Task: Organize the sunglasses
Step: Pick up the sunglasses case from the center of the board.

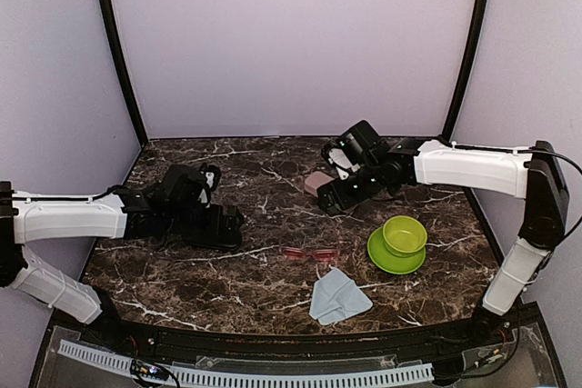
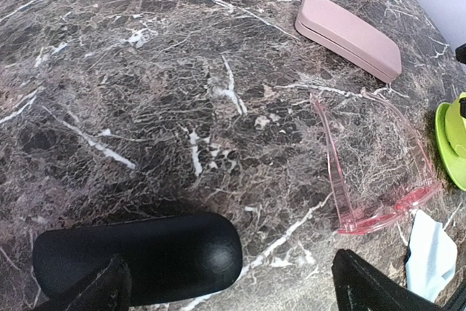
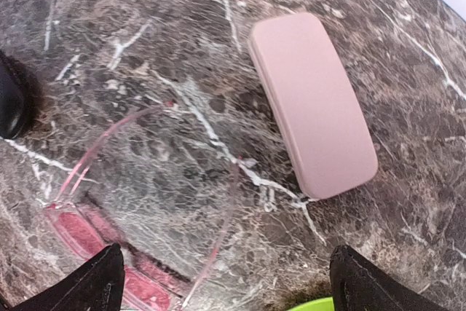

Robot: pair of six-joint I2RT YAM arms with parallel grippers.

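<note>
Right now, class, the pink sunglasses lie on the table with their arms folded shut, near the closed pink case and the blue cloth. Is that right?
Not quite. The pink sunglasses have their arms spread open, not folded, as the left wrist view shows. The rest holds: they lie on the table, near the closed pink case and the blue cloth.

Dark brown marble-patterned table top [image 1: 264, 293], white veins. Black oblong hard case [image 2: 145, 253], shut, left of middle. Pale pink oblong hard case [image 3: 312, 103], shut, further back, right of middle. Mid-table between cases: translucent red-pink sunglasses [image 2: 386, 213], arms unfolded. Light blue folded cloth [image 1: 337, 297] near them, toward front edge. Lime green round saucer [image 1: 380, 261] at right, carrying green cup [image 1: 405, 235].
</note>
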